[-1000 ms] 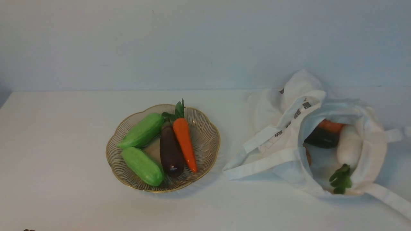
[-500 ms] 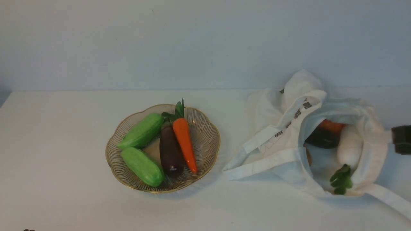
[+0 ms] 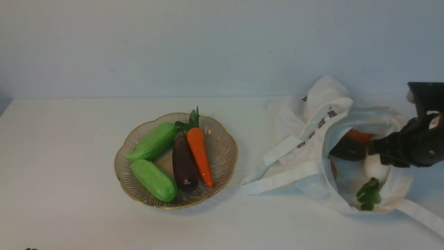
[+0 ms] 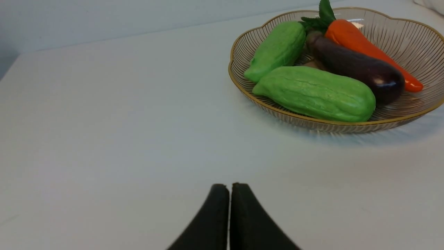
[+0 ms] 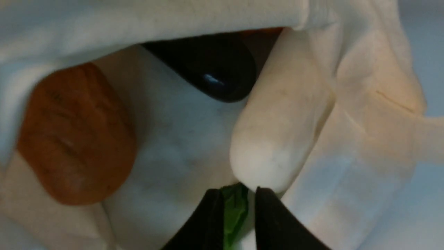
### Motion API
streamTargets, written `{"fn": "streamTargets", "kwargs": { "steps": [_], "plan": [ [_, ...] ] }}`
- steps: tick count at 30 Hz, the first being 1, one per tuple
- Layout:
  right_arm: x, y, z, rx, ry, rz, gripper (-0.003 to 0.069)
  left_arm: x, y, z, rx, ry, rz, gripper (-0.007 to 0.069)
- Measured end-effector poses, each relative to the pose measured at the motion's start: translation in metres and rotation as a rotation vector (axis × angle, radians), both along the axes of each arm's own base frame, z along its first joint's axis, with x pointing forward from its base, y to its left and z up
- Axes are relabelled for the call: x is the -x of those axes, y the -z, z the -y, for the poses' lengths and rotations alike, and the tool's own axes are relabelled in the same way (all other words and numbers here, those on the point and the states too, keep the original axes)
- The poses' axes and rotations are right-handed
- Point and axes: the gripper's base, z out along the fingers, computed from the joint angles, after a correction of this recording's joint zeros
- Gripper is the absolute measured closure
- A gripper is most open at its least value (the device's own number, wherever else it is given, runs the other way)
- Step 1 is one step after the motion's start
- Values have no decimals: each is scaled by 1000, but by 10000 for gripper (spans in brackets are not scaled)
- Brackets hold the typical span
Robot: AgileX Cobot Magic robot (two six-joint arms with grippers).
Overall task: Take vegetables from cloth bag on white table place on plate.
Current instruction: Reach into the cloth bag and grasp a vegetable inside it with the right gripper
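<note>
The cloth bag (image 3: pixel 298 118) lies on the right of the white table (image 3: pixel 69 173), its mouth facing me. Inside are a white radish (image 3: pixel 375 169) with a green leaf tuft (image 3: pixel 368 194), a dark eggplant (image 3: pixel 347 151) and an orange carrot (image 3: pixel 357 136). My right gripper (image 3: pixel 374 149) hovers over the radish (image 5: pixel 277 139), jaws a narrow gap apart, the leaf showing between the fingertips; nothing is held. The plate (image 3: pixel 223 146) at centre holds two green gourds, an eggplant (image 3: pixel 184 163) and a carrot (image 3: pixel 200 154). My left gripper (image 4: pixel 229 187) is shut above bare table, short of the plate (image 4: pixel 399 31).
An orange-brown rounded thing (image 5: pixel 76 135) lies in the bag beside the radish. The bag's straps (image 3: pixel 277 178) trail on the table toward the plate and to the front right (image 3: pixel 421 215). A pale wall rises behind the table.
My right arm has come in from the right edge and now reaches over the bag's mouth. Its jaws have parted slightly. Plate and vegetables have not moved.
</note>
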Motion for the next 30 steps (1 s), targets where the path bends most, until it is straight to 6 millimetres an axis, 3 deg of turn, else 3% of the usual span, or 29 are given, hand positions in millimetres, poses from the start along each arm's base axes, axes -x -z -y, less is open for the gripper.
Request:
{"fn": "streamTargets", "kwargs": {
  "steps": [9, 13, 26, 30],
  "plan": [
    [-39, 37, 0, 28, 26, -49, 188, 0, 0, 0, 0, 0, 0, 633],
    [-44, 50, 0, 35, 47, -77, 127, 0, 0, 0, 0, 0, 0, 633],
    [-51, 70, 1, 18, 114, -84, 109, 0, 0, 0, 0, 0, 0, 633],
    [-51, 71, 1, 18, 117, -88, 161, 0, 0, 0, 0, 0, 0, 633]
  ]
}}
